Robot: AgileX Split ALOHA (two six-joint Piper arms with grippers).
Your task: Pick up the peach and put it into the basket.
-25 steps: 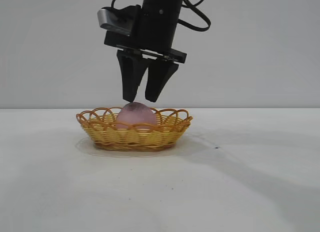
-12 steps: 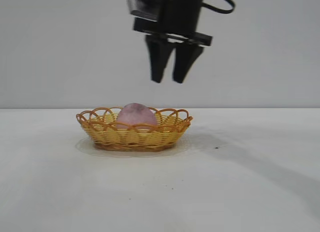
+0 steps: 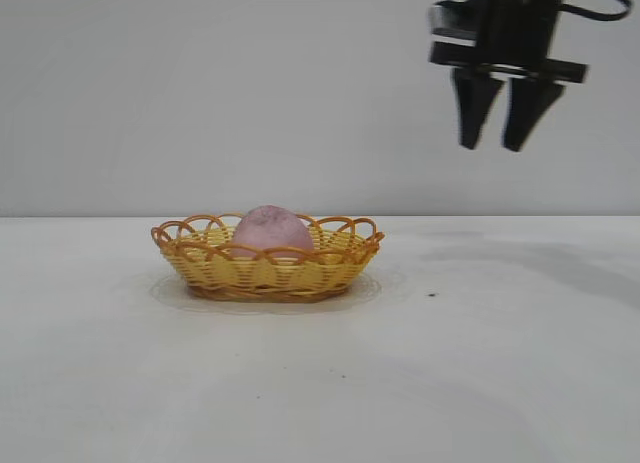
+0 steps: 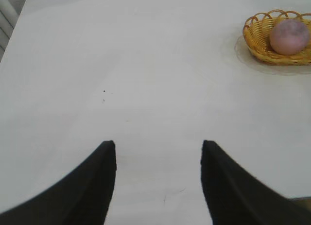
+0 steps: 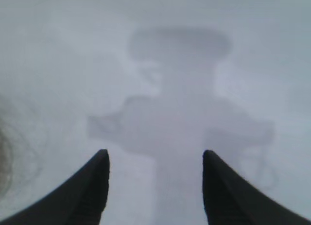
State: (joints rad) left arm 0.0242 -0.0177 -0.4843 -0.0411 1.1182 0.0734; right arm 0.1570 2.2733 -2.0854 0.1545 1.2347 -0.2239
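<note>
The pink-mauve peach (image 3: 272, 230) lies inside the yellow woven basket (image 3: 210, 263) with its orange looped rim, left of the table's middle. My right gripper (image 3: 492, 143) hangs open and empty high up at the right, well clear of the basket. In the left wrist view the peach (image 4: 289, 36) sits in the basket (image 4: 255, 40) far off, while my left gripper (image 4: 158, 145) stands open over bare table with nothing between its fingers. The right wrist view shows my right gripper (image 5: 155, 154) open above the arm's own shadow.
A white table (image 3: 480, 373) stretches under everything, with a small dark speck (image 3: 431, 295) to the right of the basket. A plain grey wall stands behind. The left arm does not show in the exterior view.
My right gripper has risen from just above the peach and swung far to the right, empty. The peach stays in the basket. The left gripper has not moved.
</note>
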